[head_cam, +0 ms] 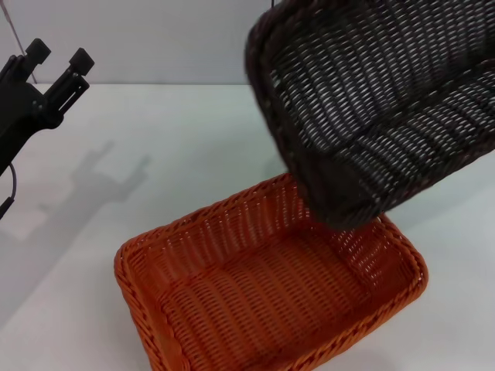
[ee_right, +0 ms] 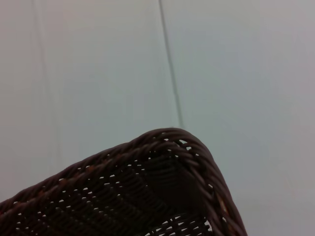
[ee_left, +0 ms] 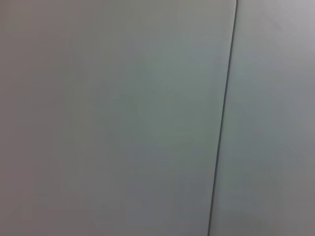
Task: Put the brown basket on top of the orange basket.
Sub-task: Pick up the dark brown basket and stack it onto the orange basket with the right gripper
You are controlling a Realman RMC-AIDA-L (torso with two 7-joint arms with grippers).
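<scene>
Table [head_cam: 193, 131]: pale and matte, it carries the work; a thin dark line shows across the pale wall in both wrist views.
Orange basket [head_cam: 271, 286]: sits flat on the near part of the table, mouth up, turned slightly askew. This is your target.
Brown basket [head_cam: 379, 100]: held in the air at the far right, above the orange basket's far right corner and steeply tilted, its open side facing you. One braided corner [ee_right: 182, 142] fills the lower part of the right wrist view.
Right gripper: not visible anywhere. You can judge that it carries the brown basket, but the grip itself cannot be told.
Left gripper [head_cam: 60, 63]: raised at the far left, well apart from both baskets, its two fingers spread with nothing between them. Leave it parked.
Step in hand: level the brown basket first, then match its long side to the orange one's. Lower it straight down so the rims meet evenly, as a tilted entry would likely catch a corner.
</scene>
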